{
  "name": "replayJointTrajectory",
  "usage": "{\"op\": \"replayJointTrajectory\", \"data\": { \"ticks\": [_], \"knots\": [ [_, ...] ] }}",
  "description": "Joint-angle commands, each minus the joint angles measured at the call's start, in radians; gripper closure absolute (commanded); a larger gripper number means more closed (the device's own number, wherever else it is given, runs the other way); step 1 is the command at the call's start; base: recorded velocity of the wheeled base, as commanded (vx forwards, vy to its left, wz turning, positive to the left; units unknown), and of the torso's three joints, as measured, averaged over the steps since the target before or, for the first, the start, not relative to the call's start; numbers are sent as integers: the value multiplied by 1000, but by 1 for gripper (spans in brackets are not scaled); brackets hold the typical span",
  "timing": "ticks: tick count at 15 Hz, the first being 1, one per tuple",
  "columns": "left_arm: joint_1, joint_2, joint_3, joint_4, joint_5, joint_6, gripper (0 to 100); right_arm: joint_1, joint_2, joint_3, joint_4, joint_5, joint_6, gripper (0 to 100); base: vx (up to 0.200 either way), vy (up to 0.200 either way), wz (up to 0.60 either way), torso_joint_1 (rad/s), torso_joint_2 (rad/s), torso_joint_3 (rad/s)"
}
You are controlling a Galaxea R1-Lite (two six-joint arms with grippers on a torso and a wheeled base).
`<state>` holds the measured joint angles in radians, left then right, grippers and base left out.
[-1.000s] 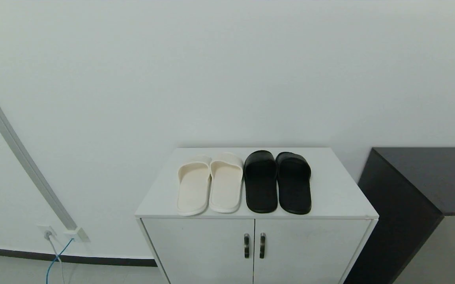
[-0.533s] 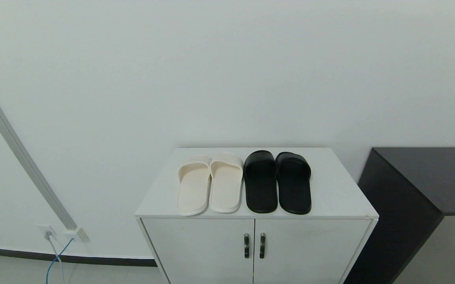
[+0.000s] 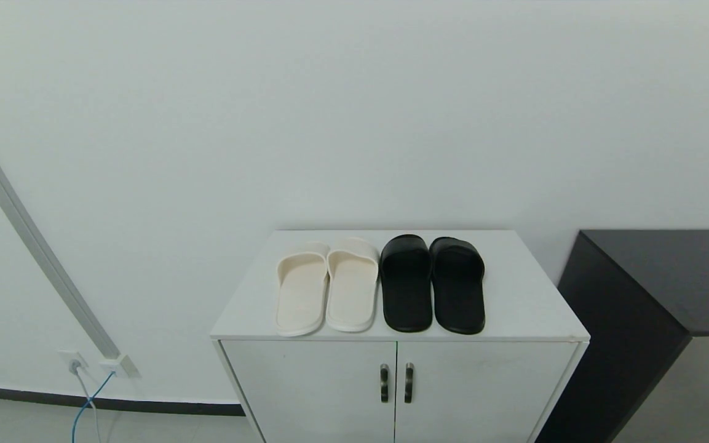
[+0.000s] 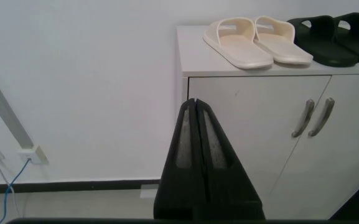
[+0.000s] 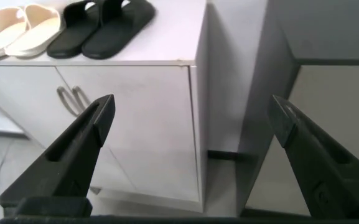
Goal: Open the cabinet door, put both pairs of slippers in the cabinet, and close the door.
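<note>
White slippers and black slippers lie atop the closed cabinet, well beyond pressed-together left jaws and spread right jaws.

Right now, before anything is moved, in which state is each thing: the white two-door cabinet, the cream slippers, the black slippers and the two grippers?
White two-door cabinet: both doors closed.
Cream slide slippers: a pair side by side on the cabinet top, soles down.
Black slide slippers: a pair on the cabinet top, soles down, right beside the cream pair.
Left gripper: shut, holding nothing.
Right gripper: open, holding nothing.
</note>
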<state>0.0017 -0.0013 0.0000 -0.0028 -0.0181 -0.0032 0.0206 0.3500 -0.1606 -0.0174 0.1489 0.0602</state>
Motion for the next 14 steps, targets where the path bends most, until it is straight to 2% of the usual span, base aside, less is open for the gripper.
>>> {"op": "replayJointTrajectory", "data": {
  "ticks": [1, 3, 4, 5, 6, 9, 10, 11, 14],
  "knots": [
    [0, 1, 0, 0, 0, 0, 100, 47, 284, -17, -141, 24, 1, 0, 0, 0, 0, 0, 0, 0],
    [0, 1, 0, 0, 0, 2, 100, 136, 465, -37, -283, 15, 20, 0, 0, 0, 0, 0, 0, 0],
    [1, 1, 0, 0, 0, 2, 100, 154, 498, -43, -309, 14, 23, 0, 0, 0, 0, 0, 0, 0],
    [0, 1, 0, 0, 0, 0, 100, 226, 595, -71, -375, -23, 49, 0, 0, 0, 0, 0, 0, 0],
    [0, 1, 0, 0, 0, 0, 100, 291, 638, -91, -397, -69, 79, 0, 0, 0, 0, 0, 0, 0],
    [0, 1, 0, 0, 0, 0, 100, 576, 759, -191, -411, -292, 196, 0, 0, 0, 0, 0, 0, 0],
    [0, 1, 0, 0, 0, 0, 100, 619, 788, -215, -411, -328, 210, 0, 0, 0, 0, 0, 0, 0],
    [0, 1, 0, 0, 0, 0, 100, 700, 857, -273, -411, -407, 237, 0, 0, 0, 0, 0, 0, 0],
    [0, 1, 0, 0, 0, 0, 100, 811, 1043, -415, -411, -517, 313, 0, 0, 0, 0, 0, 0, 0]
  ]
}}
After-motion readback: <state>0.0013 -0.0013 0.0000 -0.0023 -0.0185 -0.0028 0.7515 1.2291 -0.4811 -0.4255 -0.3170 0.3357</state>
